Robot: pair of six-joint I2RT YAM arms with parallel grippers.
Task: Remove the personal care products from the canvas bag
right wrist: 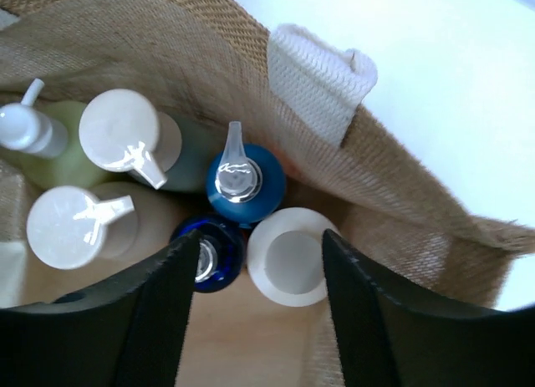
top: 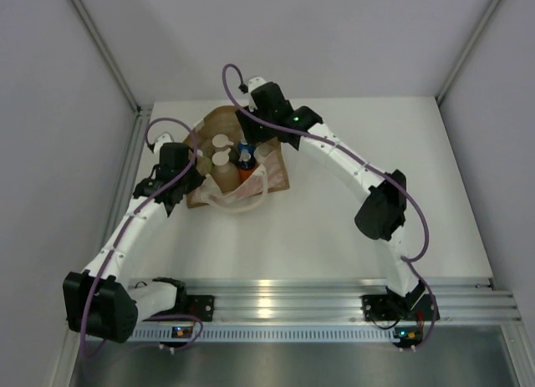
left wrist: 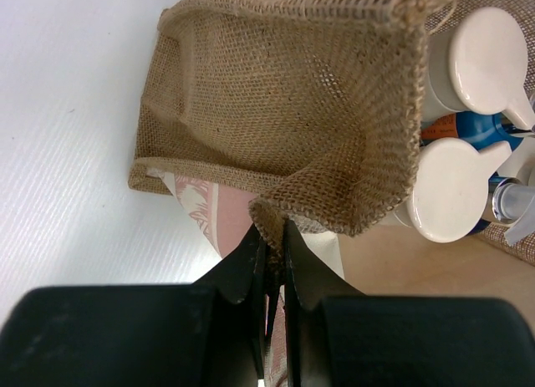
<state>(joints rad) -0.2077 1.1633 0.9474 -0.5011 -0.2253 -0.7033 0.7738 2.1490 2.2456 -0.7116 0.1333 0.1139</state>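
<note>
The canvas bag [top: 219, 124] stands open at the back of the table, with several bottles upright inside. My left gripper [left wrist: 272, 226] is shut on a fold of the bag's burlap rim [left wrist: 334, 111] at its left side [top: 194, 165]. My right gripper [right wrist: 261, 274] is open, hovering just above the bag's mouth [top: 247, 146]. Between its fingers are a white round cap [right wrist: 288, 255] and a dark blue bottle [right wrist: 213, 253]. A blue bottle with a clear nozzle [right wrist: 245, 180], two white-capped bottles [right wrist: 125, 132] [right wrist: 75, 226] and a yellow-green bottle [right wrist: 63, 157] stand beside them.
One of the bag's cream handles [top: 242, 199] hangs toward the front, and the other lies over the rim. Grey walls enclose the white table [top: 376, 136] on the left, back and right. An aluminium rail [top: 292, 299] runs along the near edge.
</note>
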